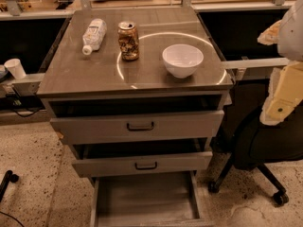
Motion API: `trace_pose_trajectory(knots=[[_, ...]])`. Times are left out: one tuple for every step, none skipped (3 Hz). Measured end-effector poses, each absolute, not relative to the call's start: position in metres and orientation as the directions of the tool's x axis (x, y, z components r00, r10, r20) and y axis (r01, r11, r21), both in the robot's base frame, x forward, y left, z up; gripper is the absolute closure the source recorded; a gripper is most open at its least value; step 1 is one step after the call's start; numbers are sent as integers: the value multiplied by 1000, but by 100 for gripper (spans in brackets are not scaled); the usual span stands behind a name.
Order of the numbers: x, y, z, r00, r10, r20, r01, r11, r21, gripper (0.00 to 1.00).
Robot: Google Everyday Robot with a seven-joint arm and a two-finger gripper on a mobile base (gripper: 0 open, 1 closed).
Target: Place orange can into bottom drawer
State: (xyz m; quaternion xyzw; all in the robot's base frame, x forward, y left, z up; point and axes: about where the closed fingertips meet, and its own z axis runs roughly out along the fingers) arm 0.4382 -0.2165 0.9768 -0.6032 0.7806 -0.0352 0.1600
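The orange can (pixel 128 41) stands upright on the cabinet top (pixel 85 74), left of centre, with its silver top and pull tab showing. The bottom drawer (pixel 147 195) is pulled out at the foot of the cabinet, a shallow grey tray with nothing in it. My gripper (pixel 279 103) hangs at the right edge of the view, beside and right of the cabinet, well apart from the can and higher than the cabinet top. It holds nothing that I can see.
A white plastic bottle (pixel 94 35) lies on the top, left of the can. A white bowl (pixel 182 59) sits right of the can. The two upper drawers (pixel 139 126) are partly open. A black office chair (pixel 265 150) stands right of the cabinet.
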Motion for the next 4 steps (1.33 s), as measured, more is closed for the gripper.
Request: trace_pose_trajectory(knots=[[438, -216, 977, -221, -953, -207, -930, 270, -248, 0], [455, -197, 972, -191, -944, -270, -940, 255, -227, 0], [505, -133, 968, -84, -917, -390, -957, 183, -224, 0], [544, -58, 965, 23, -861, -508, -962, 118, -245, 0]])
